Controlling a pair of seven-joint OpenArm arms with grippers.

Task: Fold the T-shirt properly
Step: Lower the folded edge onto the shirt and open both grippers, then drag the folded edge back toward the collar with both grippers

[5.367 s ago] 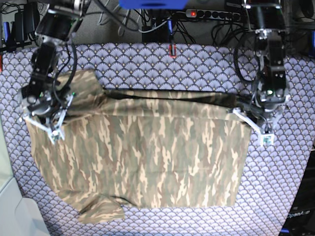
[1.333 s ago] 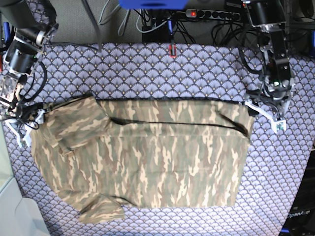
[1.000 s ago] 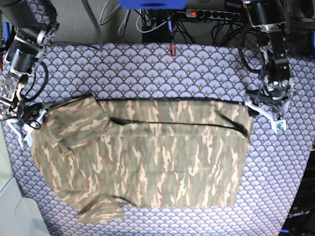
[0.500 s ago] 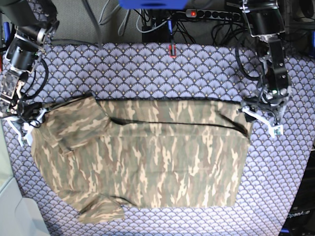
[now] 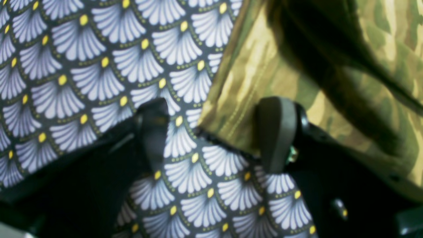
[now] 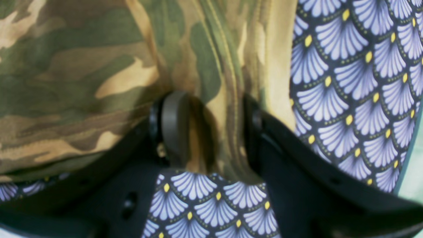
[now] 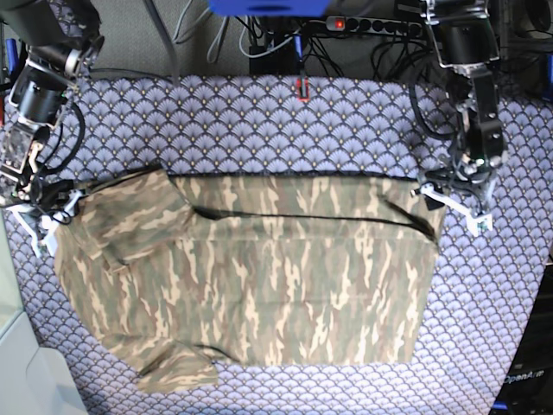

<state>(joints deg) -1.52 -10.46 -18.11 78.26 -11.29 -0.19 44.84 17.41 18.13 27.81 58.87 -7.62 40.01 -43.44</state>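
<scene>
I noted the T-shirt (image 7: 259,268) lying long from 9 to 3 o'clock: right claw (image 6: 211,132) loosely straddled its 9 o'clock hem, left claw (image 5: 214,132) gaped at its 3 o'clock corner.

My two arms are built of black links and joint housings, with bundles of black cable looping loosely alongside them. The left gripper (image 7: 455,206) carries pale grey, almost white finger brackets under a dark body with a small green light on it. The right gripper (image 7: 43,223) has the same pale brackets below a silver-and-black wrist section. Through my wrist cameras the fingers (image 5: 276,132) are matte dark grey, rounded pads on black moulded mounts, and I can make out small round holes or screw heads in the right mounts.
</scene>
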